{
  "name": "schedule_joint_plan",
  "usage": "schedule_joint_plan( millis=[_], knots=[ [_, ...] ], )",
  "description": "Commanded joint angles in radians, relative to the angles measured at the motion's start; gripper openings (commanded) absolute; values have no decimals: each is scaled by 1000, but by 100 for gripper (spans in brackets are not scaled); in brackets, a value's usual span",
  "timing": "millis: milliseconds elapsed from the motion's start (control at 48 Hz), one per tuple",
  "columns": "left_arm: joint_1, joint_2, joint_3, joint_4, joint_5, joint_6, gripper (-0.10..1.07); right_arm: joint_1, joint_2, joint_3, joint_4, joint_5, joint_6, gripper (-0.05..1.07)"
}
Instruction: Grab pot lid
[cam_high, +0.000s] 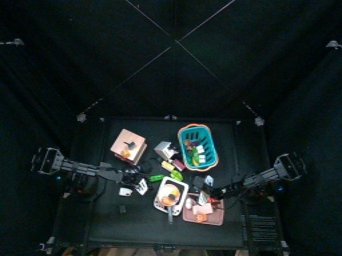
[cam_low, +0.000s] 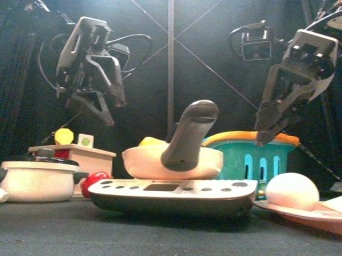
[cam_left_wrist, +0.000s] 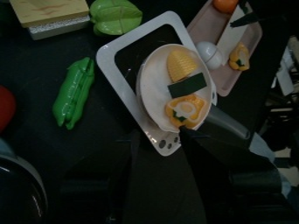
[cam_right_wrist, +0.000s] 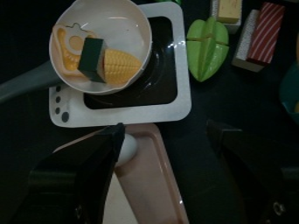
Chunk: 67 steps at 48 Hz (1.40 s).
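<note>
A white pot stands at the table's front left, and the pot lid seems to lie flat on it. In the left wrist view only a curved edge of the pot shows beside a red ball. My left gripper hangs open high above the table, in front of and to the right of the pot, holding nothing. On the right side, my right gripper is open and empty above the stove's end and the pink tray.
A white toy stove carries a pan with corn and a grey handle. Nearby lie a green pea pod, a teal basket, a white egg on the pink tray, and a pink box.
</note>
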<state>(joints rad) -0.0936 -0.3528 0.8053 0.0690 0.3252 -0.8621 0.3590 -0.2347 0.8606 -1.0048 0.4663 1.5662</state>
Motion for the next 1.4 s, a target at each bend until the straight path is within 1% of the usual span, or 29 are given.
schedule_joint_plan(
  millis=[0,62,125,208,250,312,438,667,1021,1250,1375],
  knots=[
    [-5,-66,15,9,57,5,81,2,-12,-23,-6,-2,-2,103],
    [-6,-115,38,35,126,6,81,3,-12,-21,-6,-2,-2,103],
    [-6,-169,55,75,216,0,81,2,-12,-21,-8,-2,-3,103],
    [-6,-212,58,121,318,-2,81,0,-12,-21,-8,-2,-8,103],
    [-6,-219,57,144,354,-2,81,-3,-12,-21,-8,-2,-9,103],
    [-6,-218,54,202,410,-5,81,-3,-11,-21,-6,-2,-9,103],
    [-6,-198,67,270,469,-12,81,-3,-6,-21,-8,-2,-9,103],
    [-6,-135,98,327,477,-14,81,-3,-2,-21,-8,-2,-9,103],
    [-6,-129,144,337,468,-17,81,-5,0,-21,-8,-2,-11,103],
    [0,-127,164,345,411,-17,81,-5,0,-21,-6,-2,-11,103],
    [5,-127,176,354,357,-17,81,-5,0,-21,-6,-2,-11,103]
  ],
)
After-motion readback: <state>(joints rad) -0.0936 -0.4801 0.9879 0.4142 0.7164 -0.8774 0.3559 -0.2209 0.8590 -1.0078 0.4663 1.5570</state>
